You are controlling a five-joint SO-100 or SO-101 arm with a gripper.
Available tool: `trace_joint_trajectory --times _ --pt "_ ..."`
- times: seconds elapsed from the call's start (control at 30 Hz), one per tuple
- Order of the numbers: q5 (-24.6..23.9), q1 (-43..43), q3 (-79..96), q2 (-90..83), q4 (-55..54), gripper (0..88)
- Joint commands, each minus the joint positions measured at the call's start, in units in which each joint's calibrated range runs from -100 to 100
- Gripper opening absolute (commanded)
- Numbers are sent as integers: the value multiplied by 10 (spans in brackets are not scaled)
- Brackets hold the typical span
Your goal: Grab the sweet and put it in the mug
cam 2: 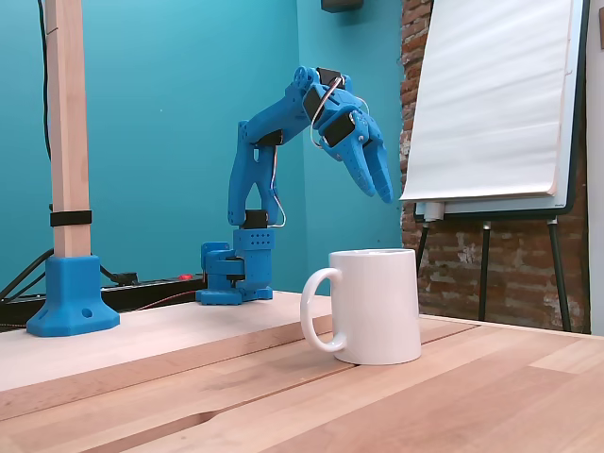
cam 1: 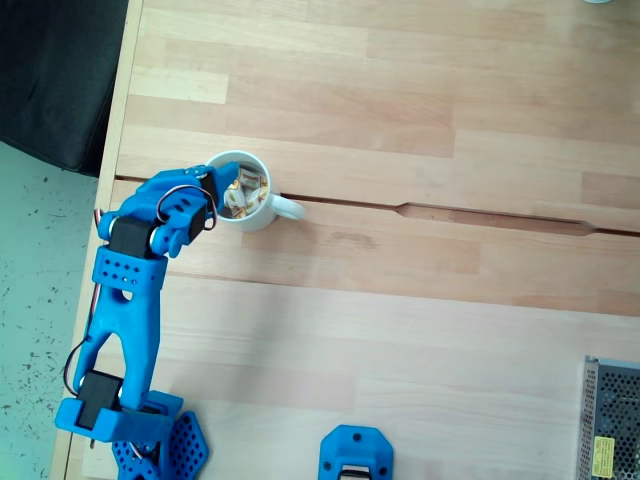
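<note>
Blue gripper above white mug, jaws nearly together, empty; sweets inside. Risk: descending arm tips mug.

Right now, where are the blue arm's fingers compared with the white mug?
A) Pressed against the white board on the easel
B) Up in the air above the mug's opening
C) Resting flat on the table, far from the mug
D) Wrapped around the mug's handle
B: in a fixed view from the side the fingers hang in the air above the mug, clear of its rim and pointing downward.
</note>
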Motion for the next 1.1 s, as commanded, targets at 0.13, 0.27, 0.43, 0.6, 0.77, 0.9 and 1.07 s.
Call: trace_joint_trajectory --times 0.13,0.27,0.43,0.6,0.77,0.9,1.07 --pt "4 -4 -29 -9 -7 71" --pt "4 -4 -29 -11 15 0" --pt "5 -2 -30 -18 66 0" --pt "5 3 -29 -71 111 0" --pt "5 4 -9 -140 118 0" --pt "6 4 65 -196 111 0" --pt "6 -1 211 -261 64 0"
